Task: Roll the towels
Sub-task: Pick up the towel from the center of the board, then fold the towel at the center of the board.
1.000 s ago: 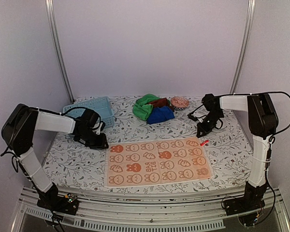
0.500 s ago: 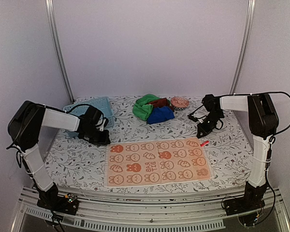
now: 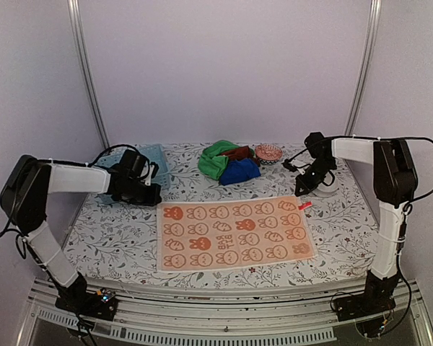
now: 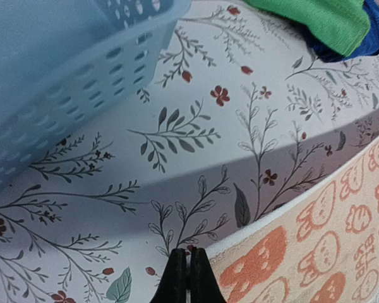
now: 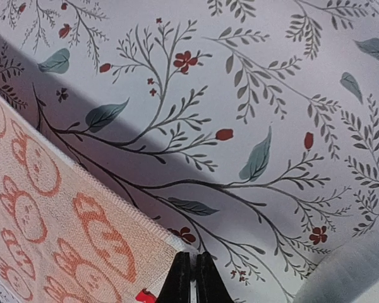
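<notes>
The pale peach towel with orange rabbit pattern [image 3: 234,234] lies spread flat at the front middle. My left gripper [image 3: 154,196] is shut on its far left corner, which shows pinched in the left wrist view [image 4: 189,262] beside the towel's edge [image 4: 316,233]. My right gripper [image 3: 300,190] is shut on the far right corner, seen in the right wrist view [image 5: 194,265] with the towel [image 5: 57,221] to its left. The green towel [image 3: 215,160], blue towel [image 3: 240,171] and rust-brown towel [image 3: 238,151] lie piled at the back middle.
A light blue slotted basket [image 3: 146,155] stands at the back left, close behind my left arm, and fills the left wrist view's upper left [image 4: 50,82]. A small patterned bowl [image 3: 268,152] sits by the pile. A white bowl [image 3: 325,186] is right of my right gripper.
Both grippers have moved toward the back of the table with the towel's far corners, and the pale peach towel has slid back with them. The left arm has swung nearer the basket.
</notes>
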{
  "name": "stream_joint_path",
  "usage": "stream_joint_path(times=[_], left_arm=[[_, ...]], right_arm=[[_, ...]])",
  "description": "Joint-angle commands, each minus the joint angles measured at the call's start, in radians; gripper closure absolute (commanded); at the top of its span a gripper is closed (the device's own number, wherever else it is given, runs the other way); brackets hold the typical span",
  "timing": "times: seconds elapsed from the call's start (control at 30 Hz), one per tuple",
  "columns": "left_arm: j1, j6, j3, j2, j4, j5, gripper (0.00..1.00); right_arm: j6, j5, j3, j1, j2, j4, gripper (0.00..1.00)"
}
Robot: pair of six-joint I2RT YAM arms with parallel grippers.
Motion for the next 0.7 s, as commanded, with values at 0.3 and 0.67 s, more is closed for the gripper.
stream_joint_path(times=[0.3, 0.67], left_arm=[[0.010, 0.018, -0.071, -0.216, 0.027, 0.116, 1.00], [0.011, 0.038, -0.108, -0.330, -0.105, 0.219, 1.00]], right_arm=[[-0.037, -0.069, -0.194, -0.024, -0.251, 0.177, 0.98], [-0.094, -0.116, -0.415, -0.025, -0.481, 0.215, 0.98]])
